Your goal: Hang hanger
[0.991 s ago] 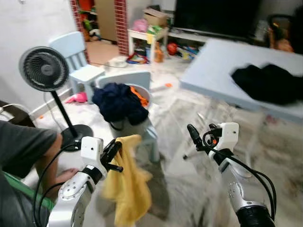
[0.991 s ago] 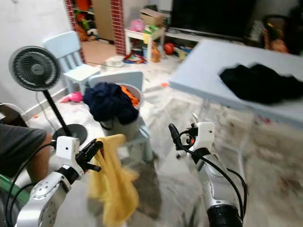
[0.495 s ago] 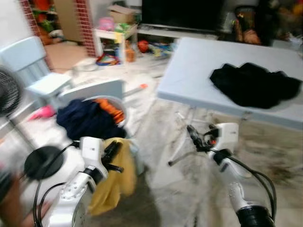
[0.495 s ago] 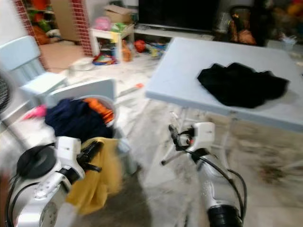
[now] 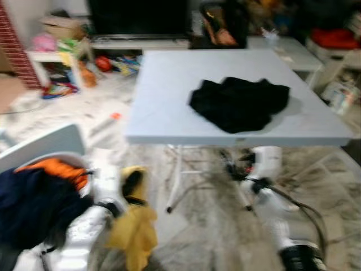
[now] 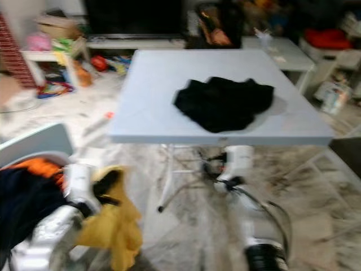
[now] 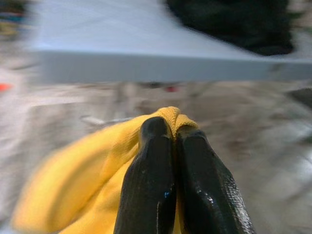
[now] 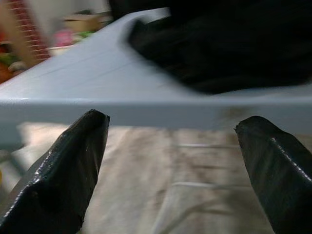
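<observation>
A yellow cloth [image 5: 135, 234] hangs from my left gripper [image 5: 131, 183], which is low on the left; in the left wrist view the fingertips [image 7: 156, 131] are shut on a fold of that cloth [image 7: 87, 161]. My right gripper [image 5: 228, 164] is open and holds nothing, just below the front edge of a light blue-grey table [image 5: 169, 96]. A crumpled black garment [image 5: 240, 103] lies on the tabletop. From the right wrist, the table edge [image 8: 97, 73] and the black garment [image 8: 219, 48] are close ahead, between the spread fingers [image 8: 73, 165].
A laundry basket heaped with dark blue clothes [image 5: 34, 197] and an orange garment [image 5: 53, 168] stands at my lower left. Folding table legs [image 5: 175, 175] are under the table. A dark TV [image 5: 138, 17], toys [image 5: 62, 51] and clutter line the back.
The camera has swung right: the fan, chair and person have left the picture and the table is now straight ahead. The left gripper still holds the yellow cloth; the right stays open.
</observation>
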Tool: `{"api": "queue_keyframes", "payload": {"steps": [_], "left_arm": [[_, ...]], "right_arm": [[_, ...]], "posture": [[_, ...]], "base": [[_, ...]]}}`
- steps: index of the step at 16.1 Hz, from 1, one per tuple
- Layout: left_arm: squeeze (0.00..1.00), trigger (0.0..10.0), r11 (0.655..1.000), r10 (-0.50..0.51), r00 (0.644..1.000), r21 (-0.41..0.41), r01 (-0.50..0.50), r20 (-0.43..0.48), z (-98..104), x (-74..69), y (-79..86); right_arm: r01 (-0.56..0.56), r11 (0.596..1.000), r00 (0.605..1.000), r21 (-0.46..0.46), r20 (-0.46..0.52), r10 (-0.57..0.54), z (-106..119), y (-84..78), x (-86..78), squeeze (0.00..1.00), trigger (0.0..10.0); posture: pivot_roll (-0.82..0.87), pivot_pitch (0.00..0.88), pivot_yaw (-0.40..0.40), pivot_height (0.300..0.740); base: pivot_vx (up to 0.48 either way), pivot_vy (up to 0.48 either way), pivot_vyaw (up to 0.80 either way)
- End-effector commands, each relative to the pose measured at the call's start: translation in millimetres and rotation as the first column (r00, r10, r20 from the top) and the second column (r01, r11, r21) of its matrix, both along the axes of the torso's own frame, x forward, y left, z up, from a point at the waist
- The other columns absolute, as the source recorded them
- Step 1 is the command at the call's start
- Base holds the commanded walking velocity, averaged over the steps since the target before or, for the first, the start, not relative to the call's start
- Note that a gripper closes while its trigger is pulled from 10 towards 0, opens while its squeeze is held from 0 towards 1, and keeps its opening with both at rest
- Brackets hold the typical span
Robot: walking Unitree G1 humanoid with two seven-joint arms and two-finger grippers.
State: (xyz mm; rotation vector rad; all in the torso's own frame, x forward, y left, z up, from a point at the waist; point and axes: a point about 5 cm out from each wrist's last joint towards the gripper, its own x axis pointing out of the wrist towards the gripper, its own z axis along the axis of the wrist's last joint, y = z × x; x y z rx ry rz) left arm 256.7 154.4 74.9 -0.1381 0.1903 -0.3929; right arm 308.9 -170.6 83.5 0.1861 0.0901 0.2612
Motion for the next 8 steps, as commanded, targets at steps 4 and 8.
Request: {"api": "queue_keyframes", "payload": {"steps": [4,8], "left_arm": [[0.00,10.0,0.997,0.071,0.997,0.020,-0.071,0.020,6.4,2.9,12.2],[0.00,10.0,0.996,0.086,0.996,0.005,-0.086,0.009,5.7,4.1,11.1]], "right_arm": [[-0.035,0.999,0.999,0.014,0.017,0.035,4.1,13.7,2.9,0.00,10.0],[-0.040,0.999,0.999,0.018,0.019,0.039,3.9,14.5,3.4,0.00,10.0]], "posture": [[-0.05,0.000,-0.033,0.740],[-0.05,0.000,-0.033,0.740]], "base": [[0.139,0.000,-0.71],[0.000,0.000,0.00]]}}
